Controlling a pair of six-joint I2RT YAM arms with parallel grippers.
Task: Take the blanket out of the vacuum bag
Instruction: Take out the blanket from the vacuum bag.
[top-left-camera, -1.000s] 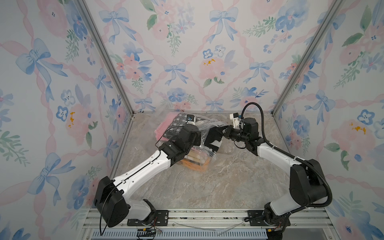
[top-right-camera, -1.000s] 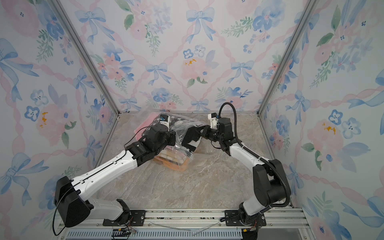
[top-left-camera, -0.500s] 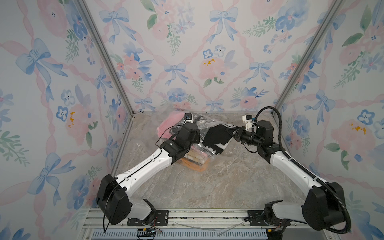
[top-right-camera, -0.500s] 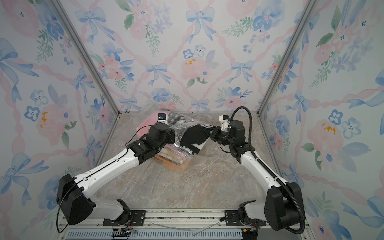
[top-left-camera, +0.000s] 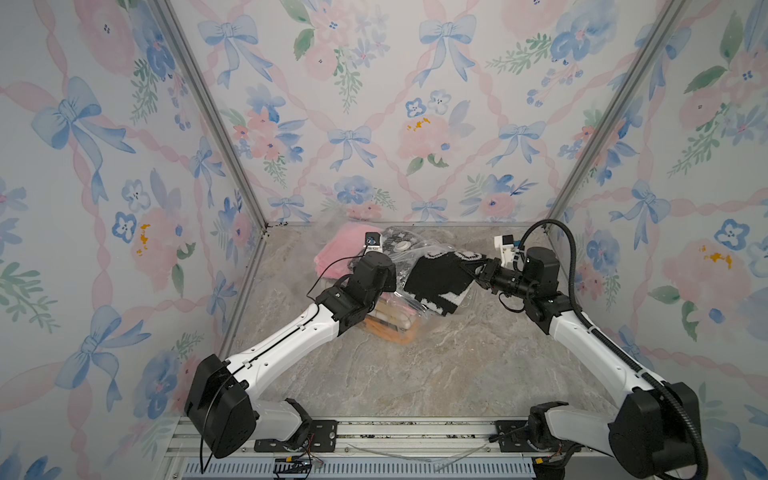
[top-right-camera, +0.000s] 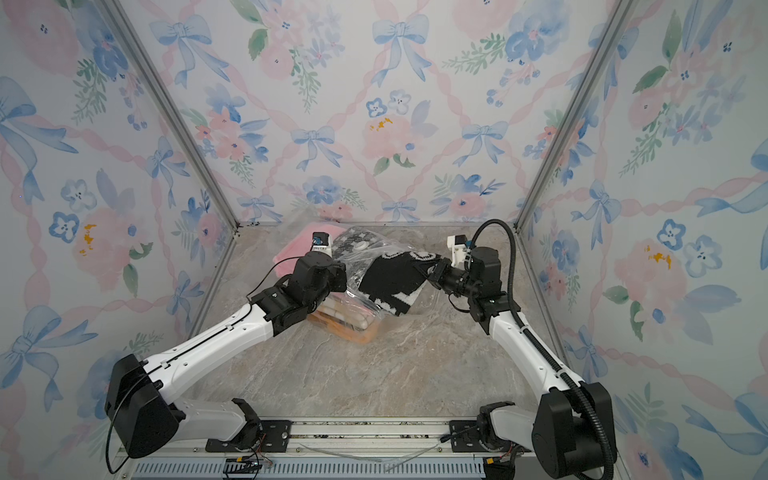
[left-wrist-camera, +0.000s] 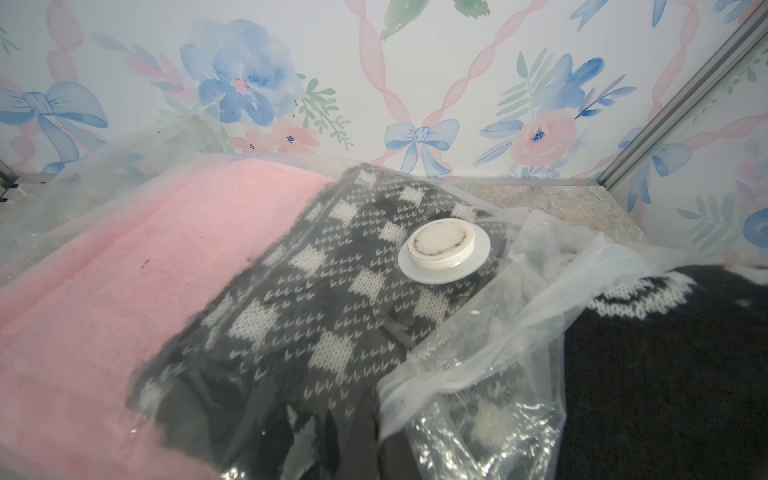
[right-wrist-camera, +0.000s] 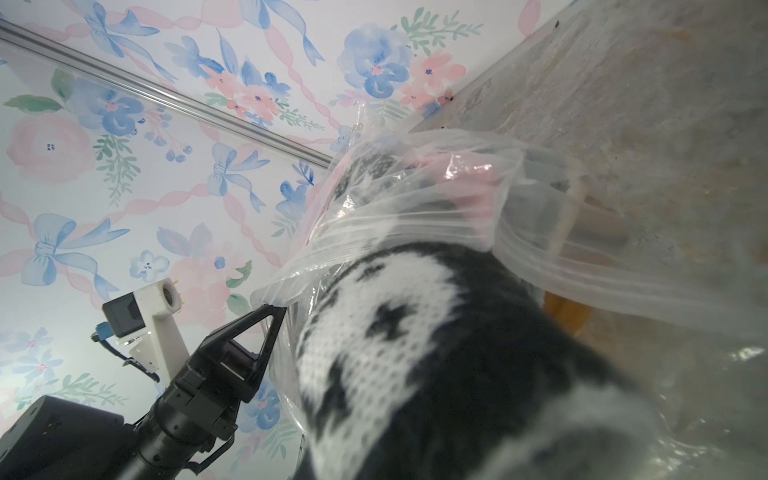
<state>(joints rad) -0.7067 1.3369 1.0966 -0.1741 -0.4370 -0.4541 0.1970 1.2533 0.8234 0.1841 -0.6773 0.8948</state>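
Partly outside the vacuum bag (left-wrist-camera: 490, 345), the black blanket (top-left-camera: 436, 278) overhangs bare desk (top-left-camera: 415, 365); left fingers (right-wrist-camera: 266, 328) pinch the bag's rim, right fingers' (top-left-camera: 483, 269) state unclear.

A marble-patterned bench (top-left-camera: 415, 374) in grey and brown forms the floor of the booth. Behind it stands a back wall (top-left-camera: 374, 104) papered with blue bows, pink ribbons and flowers. The side walls (top-left-camera: 83, 208) flanking it match. Metal strips (top-left-camera: 208, 112) rise from its far corners, and a metal rail (top-left-camera: 415, 428) edges its near side.
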